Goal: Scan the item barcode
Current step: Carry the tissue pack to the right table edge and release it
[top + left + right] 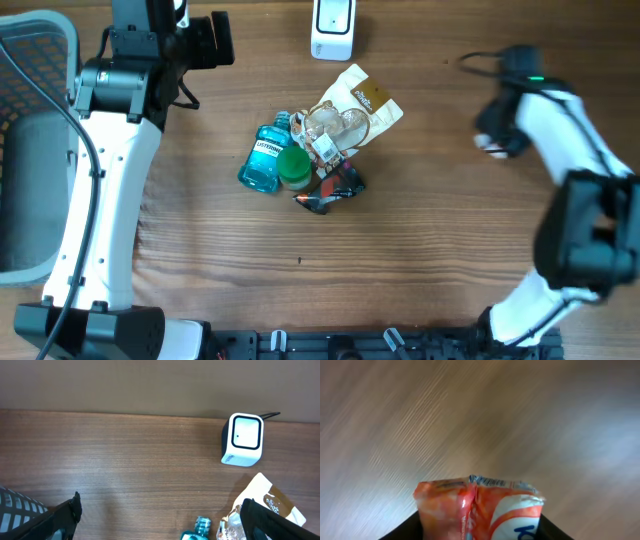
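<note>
Worryingly, right pincer (478, 532) pinches an orange packet (480, 502); a hasty swing to the scanner (333, 28) could loosen it; left pincer (160, 508) gapes.

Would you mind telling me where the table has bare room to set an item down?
Bare wood lies in front of the central pile, toward the near edge, and between that pile and the right arm. From the blue bottle to the left arm is free too. Crowded: the pile, close to the scanner.
</note>
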